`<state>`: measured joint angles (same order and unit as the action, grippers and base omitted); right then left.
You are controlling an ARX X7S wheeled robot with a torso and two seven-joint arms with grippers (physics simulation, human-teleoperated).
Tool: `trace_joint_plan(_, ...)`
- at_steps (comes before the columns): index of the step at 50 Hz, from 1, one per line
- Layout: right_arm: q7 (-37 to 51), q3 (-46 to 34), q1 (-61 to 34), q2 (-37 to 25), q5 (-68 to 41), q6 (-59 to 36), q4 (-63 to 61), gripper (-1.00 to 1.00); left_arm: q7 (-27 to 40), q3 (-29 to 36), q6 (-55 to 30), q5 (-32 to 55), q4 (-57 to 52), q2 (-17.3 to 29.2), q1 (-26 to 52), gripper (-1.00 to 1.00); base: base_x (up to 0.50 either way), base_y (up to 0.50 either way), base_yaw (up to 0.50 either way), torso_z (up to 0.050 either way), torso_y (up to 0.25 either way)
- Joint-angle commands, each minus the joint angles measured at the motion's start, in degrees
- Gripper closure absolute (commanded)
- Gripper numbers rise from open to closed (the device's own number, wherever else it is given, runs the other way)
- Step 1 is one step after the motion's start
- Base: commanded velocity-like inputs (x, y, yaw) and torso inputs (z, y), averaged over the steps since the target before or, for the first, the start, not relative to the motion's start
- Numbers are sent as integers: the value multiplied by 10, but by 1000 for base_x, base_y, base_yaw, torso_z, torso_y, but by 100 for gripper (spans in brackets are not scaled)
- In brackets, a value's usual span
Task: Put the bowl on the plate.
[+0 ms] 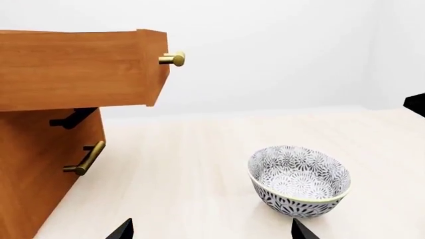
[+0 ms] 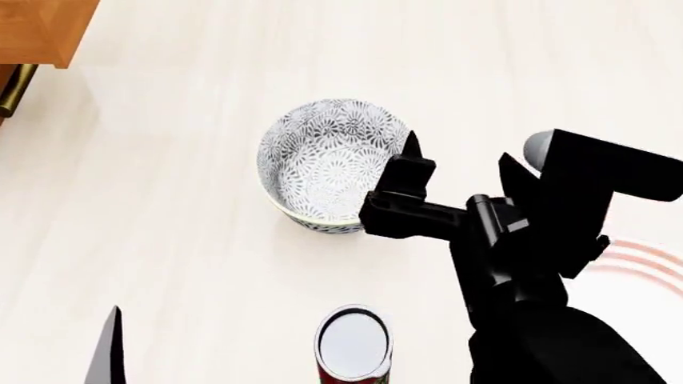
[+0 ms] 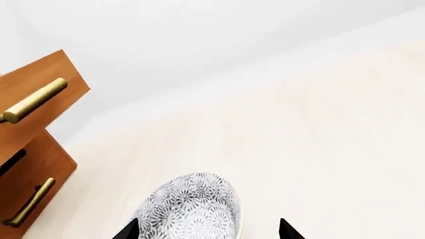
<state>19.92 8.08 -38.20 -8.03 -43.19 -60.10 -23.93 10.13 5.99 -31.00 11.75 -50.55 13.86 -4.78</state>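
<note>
Glazed-looking round deep white bowl with fine grey-black floral pattern (image 2: 333,164) sits upright on pale table (image 2: 160,240), plate mostly hidden. Right gripper (image 2: 459,156) spread wide at its near rim, holding nothing. Likely rigid, slick, breakable; pinch the rim wall.

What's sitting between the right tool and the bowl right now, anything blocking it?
Nothing visible. The right tool, open, is right at the bowl, one finger over its rim. The can stands nearer the robot, off that line.

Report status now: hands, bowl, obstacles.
Right hand open at the bowl rim, nothing gripped. Left hand open, clear of it. Bowl on table, not on plate. Can nearby, not blocking.
</note>
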Motion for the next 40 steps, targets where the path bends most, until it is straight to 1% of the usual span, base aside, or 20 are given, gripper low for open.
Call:
trace_joint_plan(1,-7,2,-102,16,0,-25,144,-100,-13,-20,17,14,5,-6,0,-100,0,0,0,0,0)
trace_joint_plan(2,-5,0,-116,16,6,-26,175,-100,-13,-20,17,15,3,-6,0,-100,0,0,0,0,0)
trace_joint_plan(9,-8,-9,-154,20,22,-11,263,-100,-11,-26,17,22,3,-4,1,-100,0,0,0,0,0)
trace_joint_plan(19,-5,-8,-184,33,28,7,353,-100,-7,-33,11,33,-6,-1,1,-100,0,0,0,0,0)
trace_joint_plan(27,44,26,-210,46,20,-7,430,-100,-3,-32,8,37,-10,2,2,-100,0,0,0,0,0)
trace_joint_plan(33,65,41,-219,50,12,-6,455,-100,-2,-31,14,38,-6,4,0,-100,0,0,0,0,0)
trace_joint_plan(40,57,33,-228,50,15,20,488,-100,1,-28,17,37,-3,5,0,-100,0,0,0,0,0)
